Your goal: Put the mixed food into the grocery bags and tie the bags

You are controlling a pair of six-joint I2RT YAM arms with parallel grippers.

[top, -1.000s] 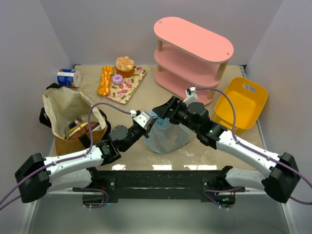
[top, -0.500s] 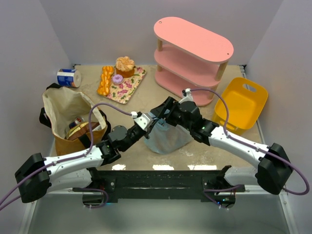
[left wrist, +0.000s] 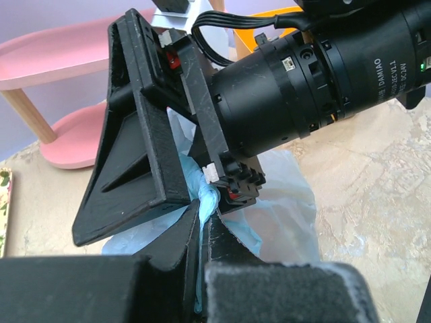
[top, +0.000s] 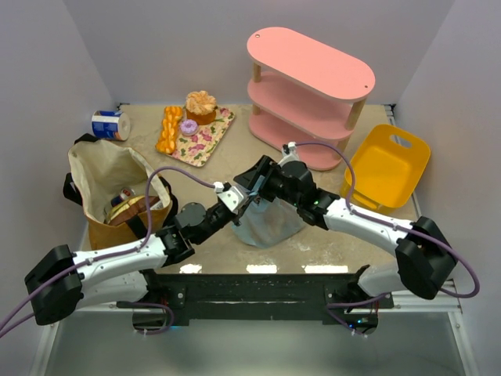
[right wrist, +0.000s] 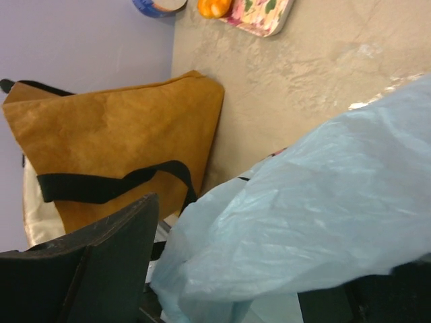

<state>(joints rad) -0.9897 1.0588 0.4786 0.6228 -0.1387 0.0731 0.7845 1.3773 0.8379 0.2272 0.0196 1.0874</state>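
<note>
Light-blue plastic bag [top: 270,223] sits bulging at the middle of the table [top: 235,157], its top gathered upward. My left gripper [top: 241,202] is clenched on a twisted strand of the bag's top. My right gripper [top: 255,183] is spread wide just beside that strand, gripping nothing I can see. The tan tote [top: 94,168], well apart to the left, stands open with food items [top: 125,207] inside. I judge loading largely done and tying barely begun; neither bag shows a knot.

The table [top: 235,160] bears tote [top: 117,184], plastic bag [top: 270,225], tray [top: 210,139], shelf [top: 309,86], basket [top: 387,166], can [top: 108,125].
</note>
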